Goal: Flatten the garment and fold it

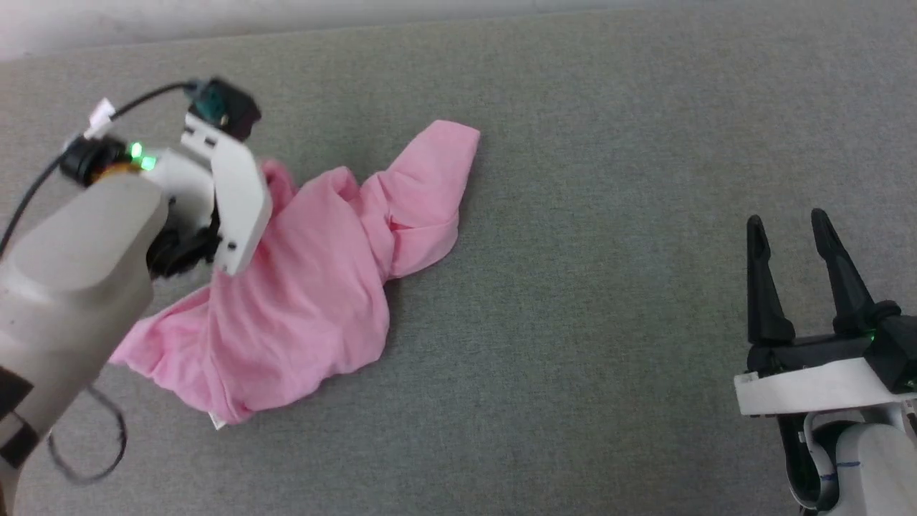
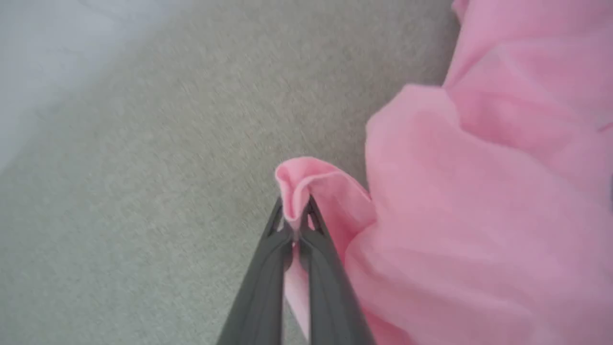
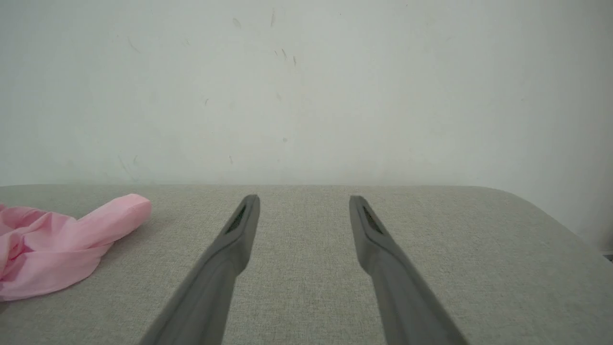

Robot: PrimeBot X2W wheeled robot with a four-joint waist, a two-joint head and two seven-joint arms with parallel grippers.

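Note:
The garment (image 1: 315,279) is a crumpled light pink cloth lying left of centre on the grey fabric surface (image 1: 609,251), with a small white label (image 1: 217,421) at its near edge. In the left wrist view my left gripper (image 2: 293,211) is shut on a folded edge of the garment (image 2: 459,230), pink cloth pinched between its tips. In the head view the left arm's white wrist (image 1: 229,193) hides those fingers at the garment's left side. My right gripper (image 1: 788,229) stands open at the lower right, far from the cloth, nothing between its fingers (image 3: 239,235). One end of the garment (image 3: 62,239) shows at the left of the right wrist view.
A pale wall (image 3: 306,86) rises behind the surface's far edge. The surface's rounded corner (image 3: 536,201) lies to the right in the right wrist view. A black cable (image 1: 43,186) loops off the left arm.

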